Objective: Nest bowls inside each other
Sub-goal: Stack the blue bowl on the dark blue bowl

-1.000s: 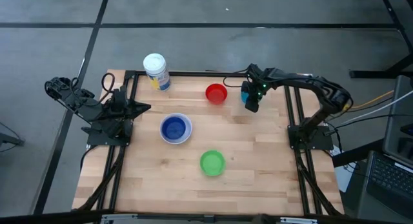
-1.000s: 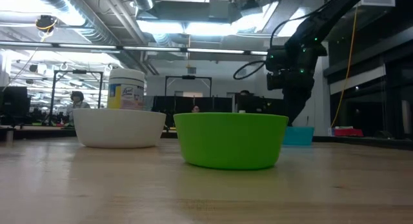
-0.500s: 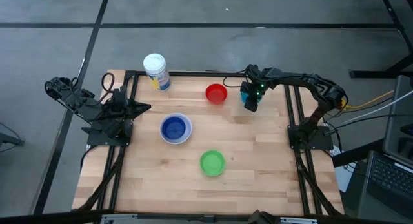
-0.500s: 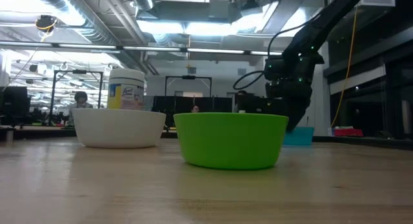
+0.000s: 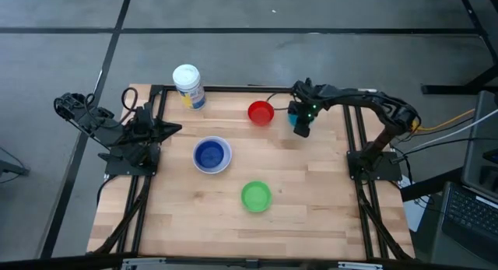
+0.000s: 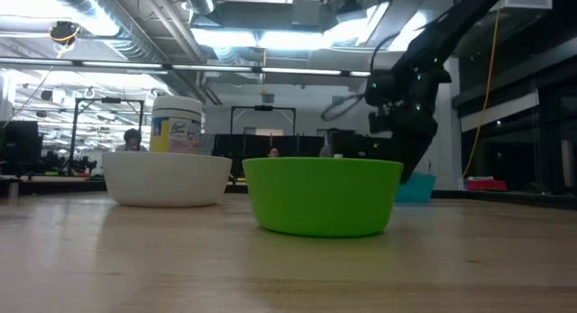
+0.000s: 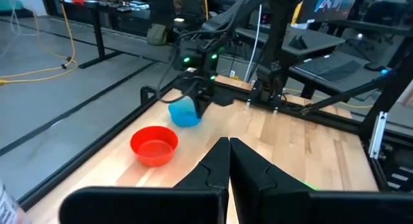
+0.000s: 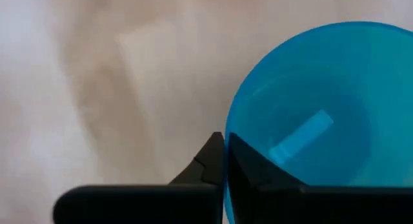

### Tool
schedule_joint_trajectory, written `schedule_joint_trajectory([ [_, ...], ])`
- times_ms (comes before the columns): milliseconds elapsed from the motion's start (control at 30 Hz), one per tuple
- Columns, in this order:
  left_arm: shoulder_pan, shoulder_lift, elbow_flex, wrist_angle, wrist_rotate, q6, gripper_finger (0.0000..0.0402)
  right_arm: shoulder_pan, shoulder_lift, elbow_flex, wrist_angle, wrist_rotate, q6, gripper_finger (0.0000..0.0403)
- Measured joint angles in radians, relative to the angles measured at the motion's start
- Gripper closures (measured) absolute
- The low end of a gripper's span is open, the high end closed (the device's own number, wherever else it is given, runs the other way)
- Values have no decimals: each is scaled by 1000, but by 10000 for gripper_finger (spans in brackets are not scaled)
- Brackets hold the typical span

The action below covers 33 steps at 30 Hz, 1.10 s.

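Note:
A teal bowl [image 5: 293, 117] sits on the table at the far right, with my right gripper [image 8: 224, 161] shut on its rim, coming down from above. A red bowl [image 5: 261, 113] stands just left of it. A dark blue bowl [image 5: 211, 154] rests inside a white bowl [image 5: 224, 166] at mid table. A green bowl [image 5: 256, 196] stands nearer the front edge. My left gripper [image 7: 228, 161] waits shut at the table's left side, holding nothing. My right gripper pinches the teal bowl's rim [image 8: 227, 137] on the side nearest the table's front, one finger [image 8: 248, 169] inside the bowl and one finger [image 8: 205, 164] outside. The fingers point steeply down. The bowl's base looks to be on the table [image 6: 416, 197].
A white-lidded cylindrical container [image 5: 189, 86] stands upright at the far left. Dark frame rails [image 5: 354, 138] run along the table's left and right sides. Bare wood [image 5: 311, 208] lies at the front right. A laptop [image 5: 475, 212] sits beyond the right edge.
My right gripper has shut on the teal bowl's rim, staying over the same spot. The bowls have kept their places.

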Motion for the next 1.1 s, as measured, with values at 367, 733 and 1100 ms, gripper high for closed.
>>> schedule_joint_trajectory([
  [367, 0, 1, 0, -105, -17, 9, 394, 217, -291, 6, -2, -123, 168, 401],
  [733, 70, 38, 0, -121, 150, 134, 366, 400, -455, 111, 214, -475, 579, 402],
  [1100, 279, 129, 0, 212, 713, 261, 365, 568, -435, 114, 725, -674, 944, 402],
])
